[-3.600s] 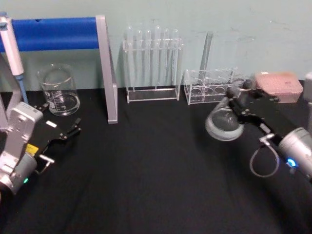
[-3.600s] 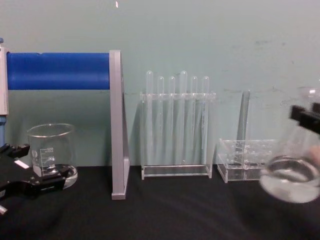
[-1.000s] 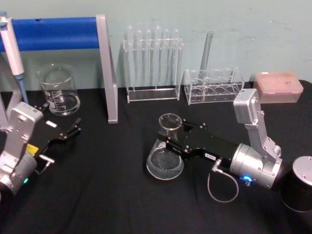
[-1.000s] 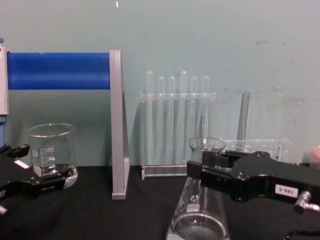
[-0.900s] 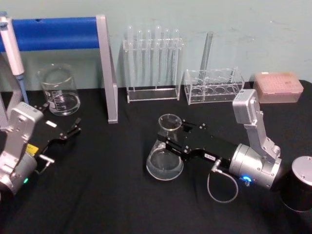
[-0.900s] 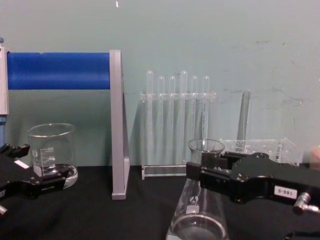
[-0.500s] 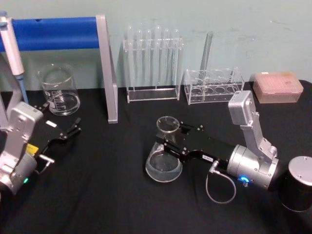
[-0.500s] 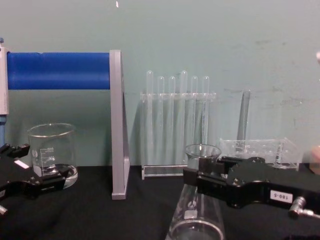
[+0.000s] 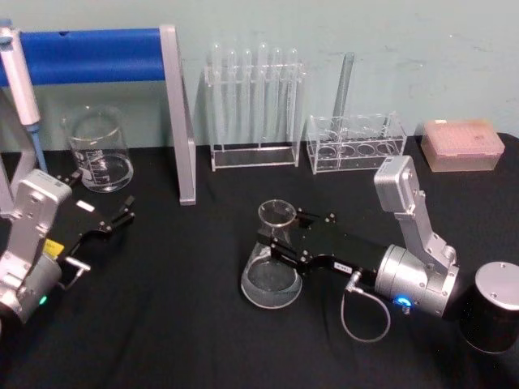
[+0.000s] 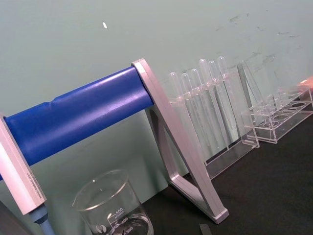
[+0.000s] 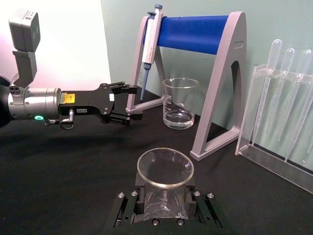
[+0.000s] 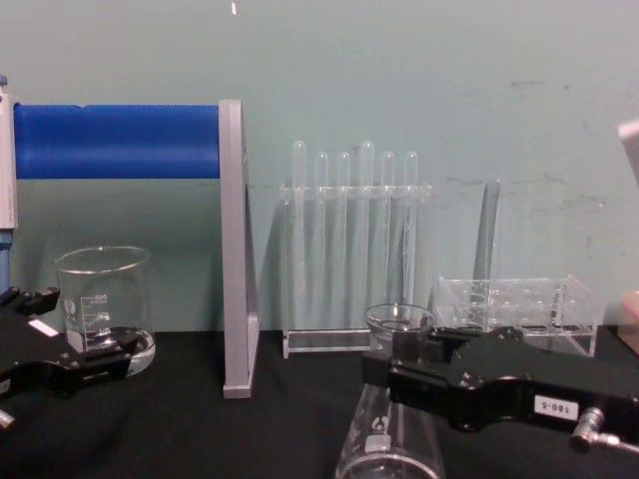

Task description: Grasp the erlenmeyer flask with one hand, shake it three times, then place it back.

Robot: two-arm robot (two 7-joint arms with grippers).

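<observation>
Your left claw (image 9: 120,217) sits idle at the left of the table (image 9: 186,324), fingers spread and holding nothing, with the beaker (image 9: 99,150) just beyond it. Toward the middle, your right claw (image 9: 285,237) is clamped on the neck of the flask (image 9: 272,271), just under the flared rim. The flask stands upright below the claw with its wide base down at the table, though I can't tell whether it is fully seated. The tube racks (image 9: 253,105) stand well beyond this claw. By my reading you're on the last step, putting the flask back. Next, get the base flat, spread the fingers just enough to free the neck, then draw the claw back along its arm so it doesn't catch the rim and tip the glass.
</observation>
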